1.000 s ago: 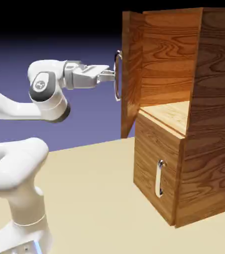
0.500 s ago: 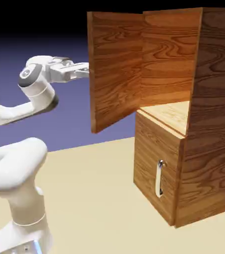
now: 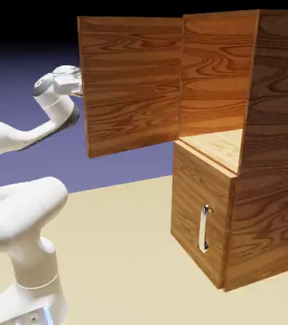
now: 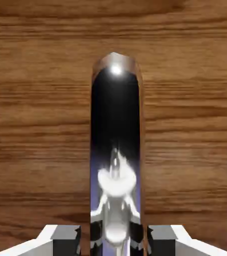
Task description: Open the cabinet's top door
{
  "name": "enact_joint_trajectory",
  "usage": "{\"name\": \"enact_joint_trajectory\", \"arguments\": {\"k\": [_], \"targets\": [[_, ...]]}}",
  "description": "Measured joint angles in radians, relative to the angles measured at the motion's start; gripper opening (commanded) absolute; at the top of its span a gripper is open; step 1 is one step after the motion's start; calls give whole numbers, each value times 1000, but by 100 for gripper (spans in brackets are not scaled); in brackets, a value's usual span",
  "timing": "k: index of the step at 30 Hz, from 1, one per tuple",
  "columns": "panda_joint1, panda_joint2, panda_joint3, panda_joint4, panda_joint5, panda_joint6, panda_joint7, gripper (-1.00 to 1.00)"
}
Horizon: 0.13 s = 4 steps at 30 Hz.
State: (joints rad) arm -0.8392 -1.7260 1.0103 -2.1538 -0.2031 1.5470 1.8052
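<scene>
Clamped on the top door's silver handle [image 4: 116,150], my gripper [image 4: 114,237] is hidden behind the top door [image 3: 130,82] in the exterior view. With that door swung wide from the cabinet [image 3: 248,146], further pulling risks overstretching the arm, and the fingers slipping off.

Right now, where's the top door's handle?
The handle fills the hand view's middle, clamped in the tool against the top door; the exterior view hides it behind that door.

A rendered simulation is shown: a bare beige table [image 3: 127,254], a flat blue-violet backdrop [image 3: 19,76], and uniformly wood-textured cabinet [image 3: 261,159].
</scene>
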Motion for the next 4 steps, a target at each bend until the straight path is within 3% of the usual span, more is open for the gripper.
{"name": "enact_joint_trajectory", "arguments": {"k": [1,2,4], "targets": [[-24,4,4,36,-2,-36,-2,-100],[-46,8,7,67,-3,-66,-3,100],[-46,8,7,68,-4,-67,-3,100]]}}
